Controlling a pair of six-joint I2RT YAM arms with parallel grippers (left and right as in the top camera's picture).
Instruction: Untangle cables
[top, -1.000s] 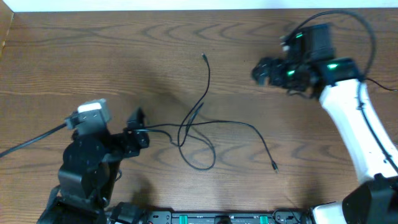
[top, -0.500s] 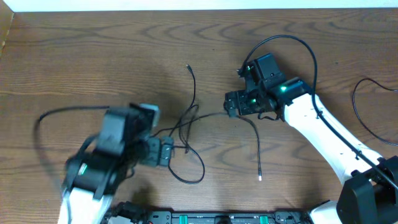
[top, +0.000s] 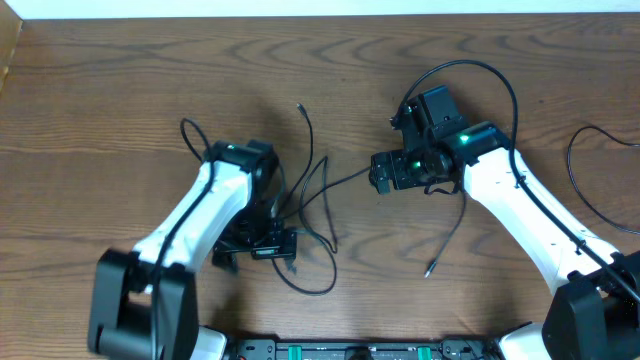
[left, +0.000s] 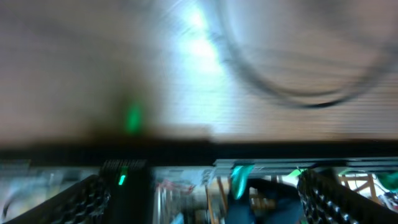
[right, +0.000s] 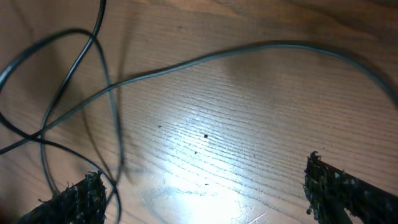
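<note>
Overhead, you see the cables (top: 330, 187) lying in a loose tangle on the middle of the bench (top: 120, 90), between the two arms. One thin black end (top: 300, 107) points toward the far side, a small plug (top: 428, 271) lies off to the right, and a loop (top: 310, 288) curls at the near side. The right end effector (top: 378, 172) sits at the tangle's right edge with its jaws wide. Its wrist view shows a strand (right: 205, 59) crossing the wood ahead of the fingers (right: 74, 199), not clamped. The left end effector (top: 255, 258) hangs over the near-left part of the tangle. Its wrist view is blurred, but you can make out the fingers (left: 81, 199) spread wide with nothing between them.
</note>
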